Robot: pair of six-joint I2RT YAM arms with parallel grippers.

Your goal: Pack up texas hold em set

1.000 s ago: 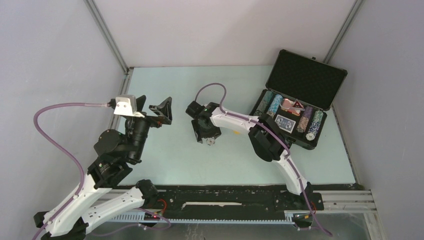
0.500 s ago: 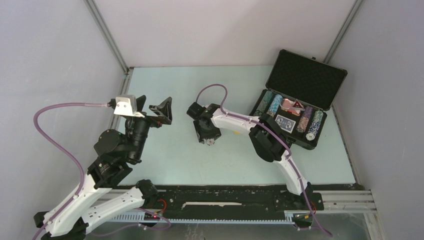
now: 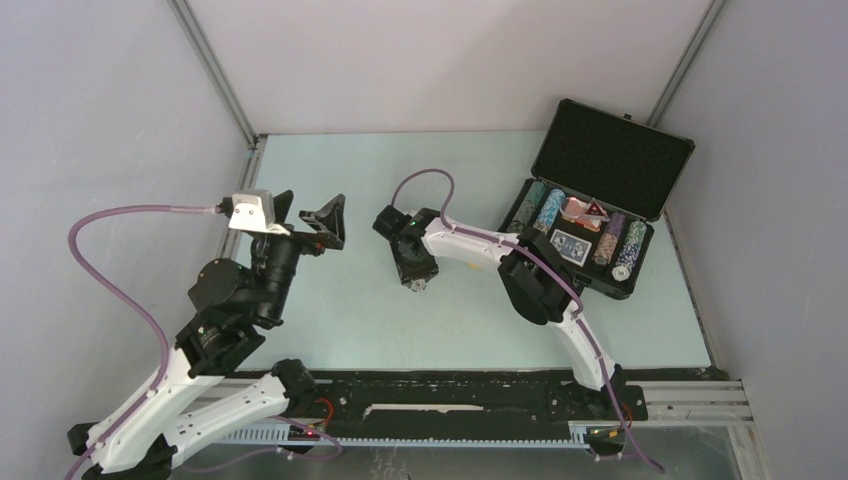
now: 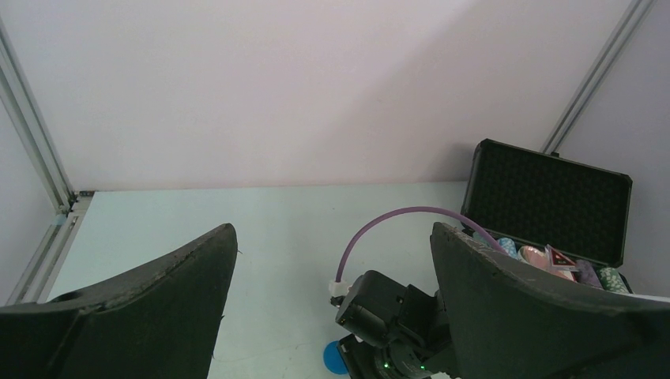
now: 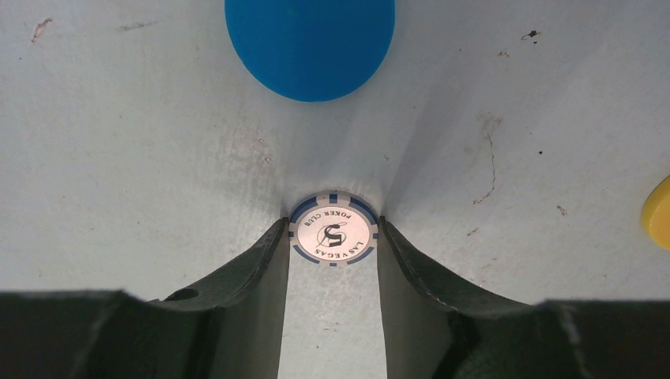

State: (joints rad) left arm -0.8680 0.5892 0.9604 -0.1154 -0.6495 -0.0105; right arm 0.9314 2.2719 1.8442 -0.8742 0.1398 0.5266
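Observation:
The black foam-lined briefcase (image 3: 612,150) lies open at the right. It holds rows of striped poker chips (image 3: 548,210), a blue card deck (image 3: 570,245) and a red triangle (image 3: 594,210). My right gripper (image 3: 418,281) is down on the table near the middle. Its fingers (image 5: 261,268) press both edges of a white and blue poker chip (image 5: 333,234) that lies flat. A blue disc (image 5: 310,43) lies just beyond the chip, and a yellow disc (image 5: 657,212) shows at the right edge. My left gripper (image 3: 312,222) is open, empty and raised at the left.
The briefcase lid (image 4: 549,197) stands upright at the far right. The right arm's purple cable (image 3: 420,180) arcs over the table (image 3: 330,320). Frame posts (image 3: 215,75) and grey walls close in the back and sides.
My right gripper has shifted slightly left and toward the near side, over the chip. The left arm has not moved.

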